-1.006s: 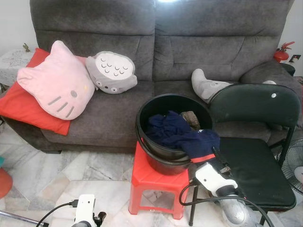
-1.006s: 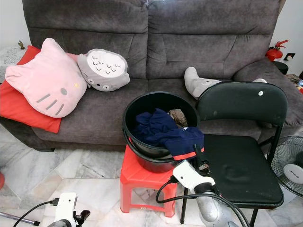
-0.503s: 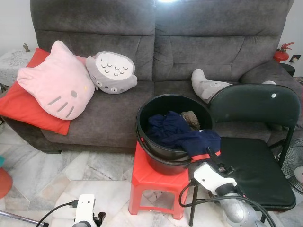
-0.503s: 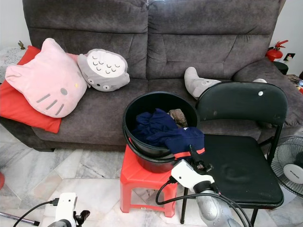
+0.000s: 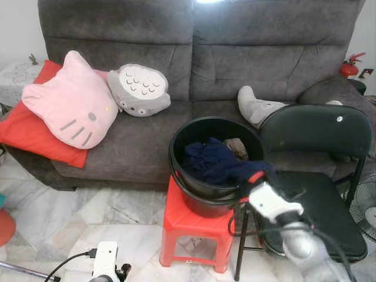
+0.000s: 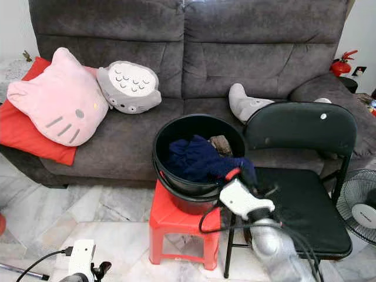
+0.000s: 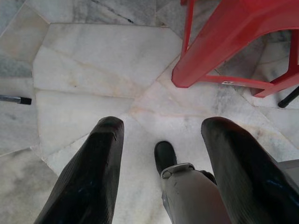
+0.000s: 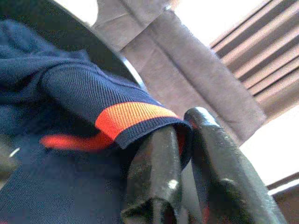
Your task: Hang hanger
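A black bucket [image 5: 176,147] stands on a red plastic stool [image 5: 191,220] in front of the sofa. It holds a navy garment [image 5: 211,161] with an orange band at the cuff [image 8: 133,116]. My right gripper [image 5: 251,178] is at the bucket's front right rim, shut on that cuff. In the right wrist view the cuff is pinched between the two black fingers [image 8: 156,168]. My left gripper [image 7: 163,123] hangs low over the marble floor with its fingers spread open and nothing between them.
A black folding chair [image 5: 320,205] stands right beside the stool, under my right arm. Behind is a grey sofa [image 5: 194,53] with a pink cat cushion [image 5: 73,108] and a grey plush [image 5: 138,89]. A fan [image 5: 367,205] is at the far right.
My right arm has risen from below the bucket's rim, lifting the sleeve cuff that hung over the rim. The left arm has not moved.
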### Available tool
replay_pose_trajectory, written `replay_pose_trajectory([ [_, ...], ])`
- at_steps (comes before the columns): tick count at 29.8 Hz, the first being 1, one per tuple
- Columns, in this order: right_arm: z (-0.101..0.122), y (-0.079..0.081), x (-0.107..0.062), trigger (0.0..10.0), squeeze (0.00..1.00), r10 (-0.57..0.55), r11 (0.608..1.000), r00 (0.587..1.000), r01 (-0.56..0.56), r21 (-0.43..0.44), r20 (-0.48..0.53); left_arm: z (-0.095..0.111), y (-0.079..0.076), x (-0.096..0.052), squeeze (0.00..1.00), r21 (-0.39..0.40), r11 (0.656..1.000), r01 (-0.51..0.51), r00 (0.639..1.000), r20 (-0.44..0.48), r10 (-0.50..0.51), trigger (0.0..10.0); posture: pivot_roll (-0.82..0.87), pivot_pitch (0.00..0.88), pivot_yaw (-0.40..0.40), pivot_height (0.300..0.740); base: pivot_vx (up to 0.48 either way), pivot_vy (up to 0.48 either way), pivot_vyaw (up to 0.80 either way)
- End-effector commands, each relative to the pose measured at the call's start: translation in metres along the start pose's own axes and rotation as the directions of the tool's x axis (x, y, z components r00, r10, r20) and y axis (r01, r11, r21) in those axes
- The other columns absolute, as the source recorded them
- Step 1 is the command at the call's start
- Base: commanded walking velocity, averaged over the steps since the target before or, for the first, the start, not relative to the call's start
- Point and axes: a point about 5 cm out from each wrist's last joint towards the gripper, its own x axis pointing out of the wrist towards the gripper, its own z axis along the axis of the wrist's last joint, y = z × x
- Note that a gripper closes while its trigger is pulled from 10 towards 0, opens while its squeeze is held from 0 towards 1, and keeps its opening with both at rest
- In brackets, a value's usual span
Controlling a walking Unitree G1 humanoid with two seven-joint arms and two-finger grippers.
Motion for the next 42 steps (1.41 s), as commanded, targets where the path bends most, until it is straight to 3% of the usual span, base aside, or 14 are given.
replay_pose_trajectory([
  [1, 0.007, -0.015, 0.008, 0.0, 0.0, -0.041, 0.999, 0.999, 0.041, 0.008, 0.023, -0.008, 0.002, -0.002, 0.0, 0.002, 1.0, -0.006, 0.999, -0.033, 0.006, 10.0, -0.05, 0.0, -0.007, 0.74, 0.0, 0.0, 0.0],
  [3, 0.014, -0.03, 0.017, 0.0, 0.0, -0.077, 0.997, 0.996, 0.076, 0.027, 0.05, -0.008, 0.002, -0.002, 0.0, 0.002, 1.0, -0.008, 0.999, -0.034, 0.008, 10.0, -0.05, 0.0, -0.006, 0.74, 0.0, 0.0, 0.0],
  [8, 0.028, -0.043, 0.03, 0.0, 0.0, -0.077, 0.997, 0.99, 0.074, 0.031, 0.115, -0.008, 0.003, -0.002, 0.0, 0.002, 1.0, -0.009, 0.999, -0.036, 0.01, 10.0, -0.05, 0.0, -0.004, 0.74, 0.0, 0.0, 0.0],
  [16, 0.059, -0.043, 0.047, 0.0, 0.0, 0.054, 0.998, 0.963, -0.063, 0.026, 0.265, -0.009, 0.005, -0.002, 0.0, 0.001, 1.0, -0.014, 0.999, -0.038, 0.014, 10.0, -0.05, 0.0, -0.002, 0.74, 0.0, 0.0, 0.0],
  [22, 0.068, -0.028, 0.045, 0.0, 0.0, 0.243, 0.968, 0.914, -0.25, -0.02, 0.324, -0.008, 0.006, -0.002, 0.0, 0.003, 1.0, -0.014, 0.999, -0.031, 0.014, 10.0, -0.05, 0.0, 0.0, 0.74, 0.0, 0.0, 0.0],
  [29, 0.066, -0.016, 0.035, 0.0, 0.0, 0.368, 0.921, 0.867, -0.39, -0.003, 0.336, -0.007, 0.004, -0.002, 0.0, 0.005, 1.0, -0.01, 1.0, -0.025, 0.01, 10.0, -0.05, 0.0, 0.001, 0.74, 0.0, 0.0, 0.0],
  [37, 0.065, -0.014, 0.031, 0.0, 0.0, 0.378, 0.915, 0.868, -0.404, 0.013, 0.323, -0.006, 0.004, -0.002, 0.0, 0.006, 1.0, -0.009, 1.0, -0.025, 0.009, 10.0, -0.05, 0.0, 0.002, 0.74, 0.0, 0.0, 0.0],
  [40, 0.07, -0.021, 0.033, 0.0, 0.0, 0.304, 0.931, 0.899, -0.35, 0.102, 0.316, -0.005, 0.003, -0.001, 0.0, 0.006, 1.0, -0.009, 1.0, -0.022, 0.009, 10.0, -0.05, 0.0, 0.001, 0.74, 0.0, 0.0, 0.0],
  [42, 0.075, -0.024, 0.033, 0.0, 0.0, 0.287, 0.935, 0.9, -0.337, 0.108, 0.328, -0.005, 0.003, -0.001, 0.0, 0.007, 1.0, -0.008, 1.0, -0.02, 0.009, 10.0, -0.05, 0.0, 0.003, 0.74, 0.0, 0.0, 0.0],
])
